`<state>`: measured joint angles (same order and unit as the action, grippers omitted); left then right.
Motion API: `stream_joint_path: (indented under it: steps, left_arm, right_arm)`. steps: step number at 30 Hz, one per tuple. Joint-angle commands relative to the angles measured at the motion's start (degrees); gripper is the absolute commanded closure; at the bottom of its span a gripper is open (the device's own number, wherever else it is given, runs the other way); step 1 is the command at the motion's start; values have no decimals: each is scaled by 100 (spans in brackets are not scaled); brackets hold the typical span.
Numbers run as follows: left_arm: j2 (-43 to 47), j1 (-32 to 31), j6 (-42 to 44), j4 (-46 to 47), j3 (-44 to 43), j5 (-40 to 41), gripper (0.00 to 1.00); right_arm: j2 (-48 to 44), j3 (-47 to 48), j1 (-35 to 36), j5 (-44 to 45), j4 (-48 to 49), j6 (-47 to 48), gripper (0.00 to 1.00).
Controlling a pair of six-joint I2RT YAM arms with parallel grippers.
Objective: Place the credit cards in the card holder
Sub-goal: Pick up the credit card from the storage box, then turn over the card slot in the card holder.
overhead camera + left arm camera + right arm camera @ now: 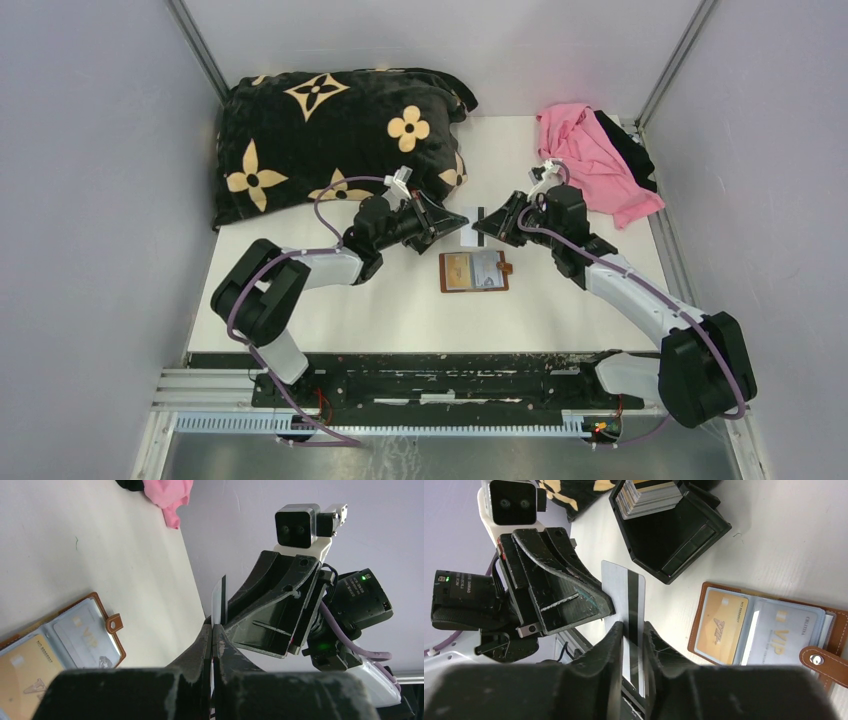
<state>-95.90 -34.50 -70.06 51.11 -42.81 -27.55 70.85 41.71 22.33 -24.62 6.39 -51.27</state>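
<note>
The left claw (pixel 212 630) is gripping a pale grey plastic credit card with a black stripe (pixel 623 587) by one edge, fingers together on it, above the white surface (pixel 400 310). The right claw (pixel 634 626) is flanking the same card, fingers narrowly apart; whether they are pressing it cannot be told. The brown leather book-fold card holder (pixel 474 270) is lying open on the surface near both claws.

I'm working in a robotics lab test cell, not anyone's home: plain grey walls (pixel 90 200) held by bare metal posts (pixel 198 50) box in a white table (pixel 400 320). My left arm (pixel 300 268) and right arm (pixel 640 295) are bolted beside a slotted aluminium rail (pixel 205 385) at its near edge, cables exposed. A flowered blanket (pixel 330 130) and a pink cloth (pixel 585 150) lie bunched at the far side.
</note>
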Motion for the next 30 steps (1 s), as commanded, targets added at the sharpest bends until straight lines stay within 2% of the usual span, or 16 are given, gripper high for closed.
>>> stream_joint_path:
  steps: [1,4,5,9,11,14,20,24,30]
  left_arm:
    - [-25,-22,-257,406,10,-104,97]
    - [-91,-13,-292,464,61,-84,97]
    - [-126,-13,-303,474,62,-84,96]
    - [-206,-13,-327,389,94,-44,71]
    - [-147,-9,-191,61,138,93,60]
    - [134,-10,231,-761,191,483,53]
    - [613,-38,1130,-2505,220,1265,50]
    - [893,-246,1796,-3688,136,2060,51]
    - [901,-707,2224,-4465,128,2851,58]
  right_arm:
    - [-252,-119,-41,-100,309,-138,82]
    - [-315,-157,-74,-136,288,-160,97]
    - [-306,-151,-80,-165,280,-156,99]
    - [-336,-52,-89,-157,62,-45,99]
    - [-364,63,-88,-106,-215,161,99]
    - [-429,257,-88,65,-704,464,99]
    - [-349,661,-87,524,-1727,1072,99]
    - [-82,1002,10,948,-2469,1535,99]
    - [471,1519,519,1869,-3168,2043,99]
